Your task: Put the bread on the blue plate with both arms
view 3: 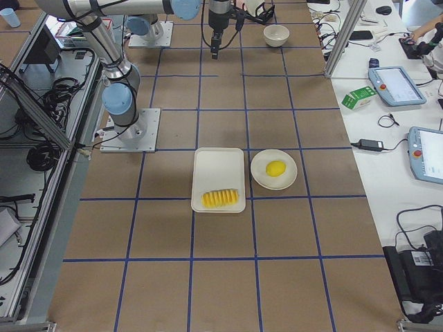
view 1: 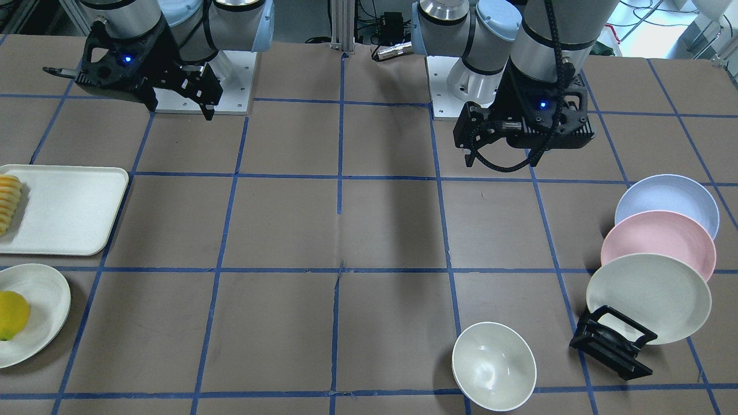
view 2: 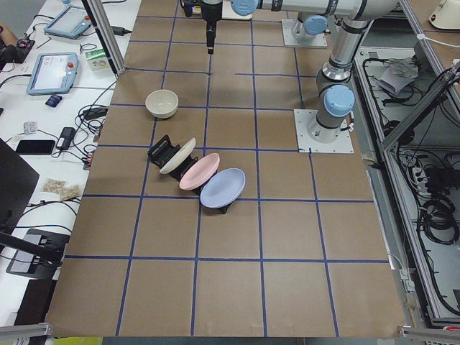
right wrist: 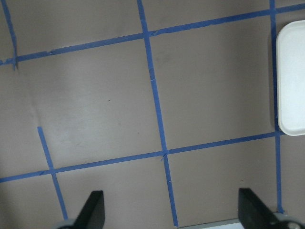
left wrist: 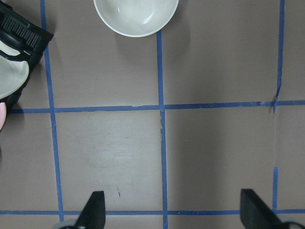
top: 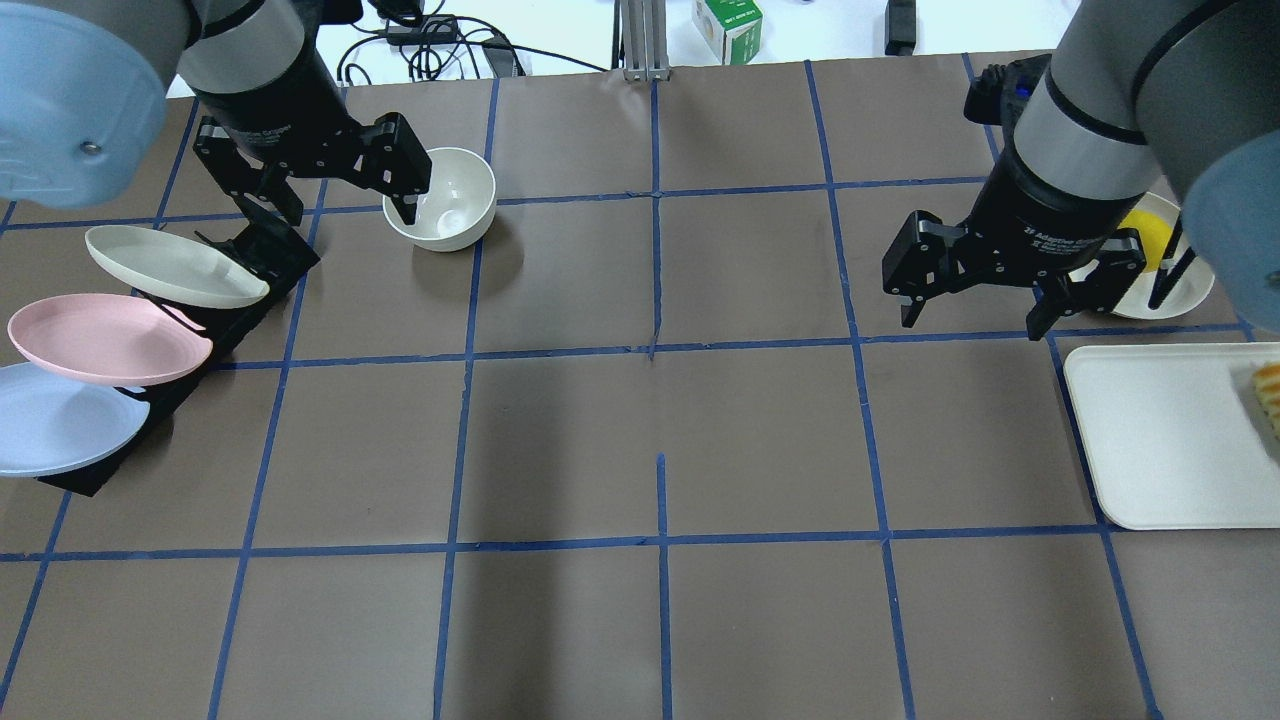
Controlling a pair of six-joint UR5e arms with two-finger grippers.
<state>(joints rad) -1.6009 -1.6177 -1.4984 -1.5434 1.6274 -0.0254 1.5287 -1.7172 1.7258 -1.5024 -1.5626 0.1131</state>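
Both arms are up over the brown paper-covered table (top: 560, 450) with its blue tape grid, holding nothing.
- Left gripper (left wrist: 172, 206): fingers spread wide, empty, hovering near the round off-white bowl (top: 440, 200) and the far end of the black plate rack (view 1: 614, 341).
- Right gripper (top: 970, 322): fingers wide too, empty, over bare table just beside the cream rectangular tray (view 3: 218, 166).
- Yellow and orange-brown striped ridged bread loaf (view 3: 221, 198): lies across one end of that tray on the robot's right side, well apart from both grippers.
- Pale lavender-blue round plastic plate (view 1: 666, 202): leans in the rack on the robot's left side, in the slot nearest the robot. A pink plate (view 1: 657, 245) and then a cream plate (view 1: 648, 297) overlap in front of it.
- Round yellow fruit (view 3: 275, 168): sits on a round cream dish (view 3: 261, 178) beside the tray.
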